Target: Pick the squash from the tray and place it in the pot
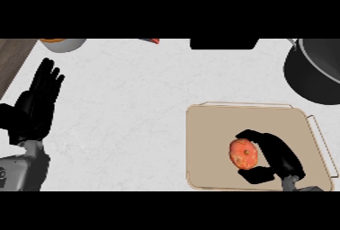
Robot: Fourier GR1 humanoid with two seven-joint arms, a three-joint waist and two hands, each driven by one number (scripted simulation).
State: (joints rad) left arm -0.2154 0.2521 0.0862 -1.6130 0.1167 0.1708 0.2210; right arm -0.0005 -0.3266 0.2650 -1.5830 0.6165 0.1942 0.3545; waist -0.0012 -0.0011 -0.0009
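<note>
One squash [243,154], one tray [212,130], one pot [319,76], two hands [33,108] [282,155], perhaps one bowl [63,44]

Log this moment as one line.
right hand: curled round squash | tray: under squash | left hand: open, resting left | pot: squash not yet in

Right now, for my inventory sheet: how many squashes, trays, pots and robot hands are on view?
Squash: 1
Tray: 1
Pot: 1
Robot hand: 2 (left robot hand, right robot hand)
Total: 5
</note>
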